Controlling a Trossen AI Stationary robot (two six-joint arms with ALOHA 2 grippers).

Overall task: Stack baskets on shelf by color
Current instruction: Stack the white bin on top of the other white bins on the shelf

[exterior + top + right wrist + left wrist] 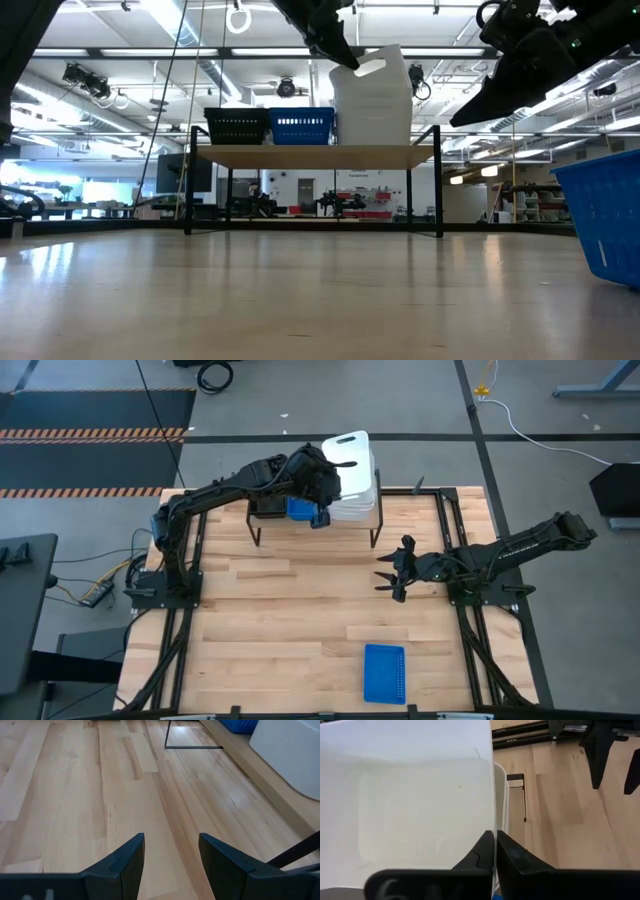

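Observation:
The shelf stands at the table's far edge and carries a black basket, a blue basket and a white stack, side by side on its plank. My left gripper reaches over the shelf and is shut on the topmost white basket, which sits tilted on the stack. My right gripper hovers open over the table's right half, touching nothing. A second blue basket lies on the table near its near edge. My left gripper pinches a side wall of the top white basket between its two fingers, one on each face of the thin wall. It comes from the table's left, slanting down. The basket is tilted, its right side raised, its lower part on the white stack.
The shelf's thin black legs stand on the table beside the right gripper's path. The middle of the table is bare wood. The arm bases and their frames stand at the table's left and right edges.

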